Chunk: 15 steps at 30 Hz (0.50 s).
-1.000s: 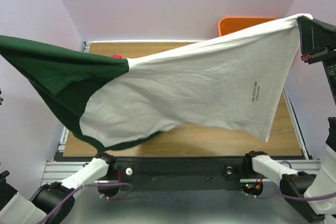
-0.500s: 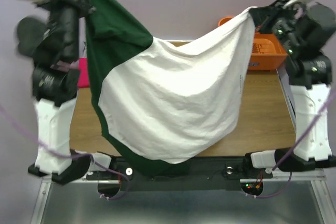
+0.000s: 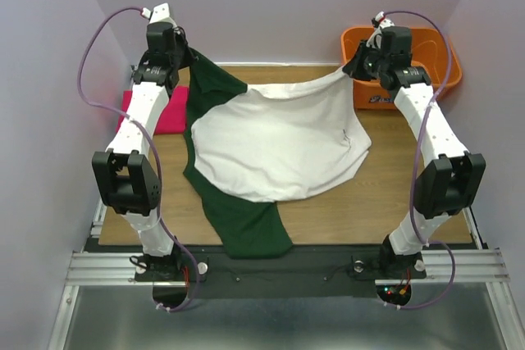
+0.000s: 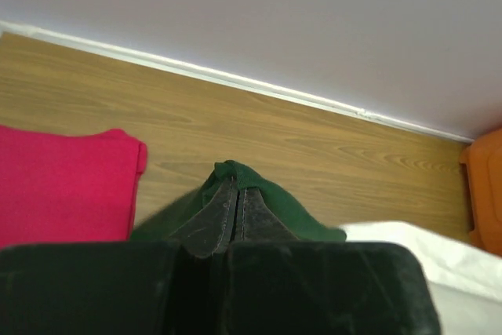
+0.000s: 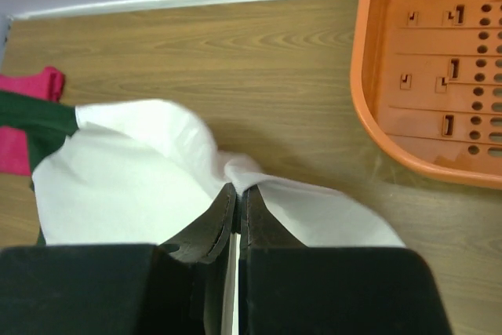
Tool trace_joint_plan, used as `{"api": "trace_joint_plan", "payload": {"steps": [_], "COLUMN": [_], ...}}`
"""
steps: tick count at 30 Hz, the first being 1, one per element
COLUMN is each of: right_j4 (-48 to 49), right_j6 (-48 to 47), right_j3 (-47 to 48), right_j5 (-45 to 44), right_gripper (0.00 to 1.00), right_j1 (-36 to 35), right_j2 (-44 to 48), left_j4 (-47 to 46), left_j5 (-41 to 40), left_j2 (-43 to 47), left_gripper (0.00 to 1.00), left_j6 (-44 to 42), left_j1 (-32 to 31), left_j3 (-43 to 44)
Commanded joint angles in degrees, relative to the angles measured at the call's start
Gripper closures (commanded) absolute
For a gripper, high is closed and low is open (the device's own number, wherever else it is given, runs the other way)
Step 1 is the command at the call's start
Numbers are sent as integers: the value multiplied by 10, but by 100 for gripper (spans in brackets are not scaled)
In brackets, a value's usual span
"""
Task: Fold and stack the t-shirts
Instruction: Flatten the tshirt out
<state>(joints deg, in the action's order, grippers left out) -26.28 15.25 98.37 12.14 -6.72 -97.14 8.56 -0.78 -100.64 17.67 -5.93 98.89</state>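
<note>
A: From above, where is the white tee [image 3: 279,145]?
B: Its far edge is held up between the two arms, and the rest lies spread on the bench [image 3: 394,202]. The left fingers [image 3: 189,56] pinch the green sleeve. The right fingers [image 3: 354,67] pinch a white corner just beside the basket [image 3: 447,71]. The pink tee [image 3: 164,111] lies at the far left.
A: And the left wrist view?
B: The fingers are closed tight on green cloth, with the pink tee on the left.
A: The right wrist?
B: The fingers are closed on white cloth above the bench, with the basket at the right.
</note>
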Motion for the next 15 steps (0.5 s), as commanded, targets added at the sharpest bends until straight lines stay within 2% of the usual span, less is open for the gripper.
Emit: {"api": "trace_joint_plan", "payload": {"steps": [1, 10, 15], "right_j4": [75, 89, 89], "right_j6": [-16, -8, 1], "right_j3": [-11, -78, -65], "right_j5": [32, 43, 24], "right_gripper": [99, 99, 99], "right_j1": [4, 4, 4], "right_j2": [-1, 40, 102], "left_j4": [-82, -129, -114], "left_j5": [46, 48, 82], "left_j2": [61, 184, 264], "left_gripper": [100, 100, 100], "left_j6": [25, 42, 59], "left_j1": [16, 30, 35], "left_j3": [-30, -170, -133]}}
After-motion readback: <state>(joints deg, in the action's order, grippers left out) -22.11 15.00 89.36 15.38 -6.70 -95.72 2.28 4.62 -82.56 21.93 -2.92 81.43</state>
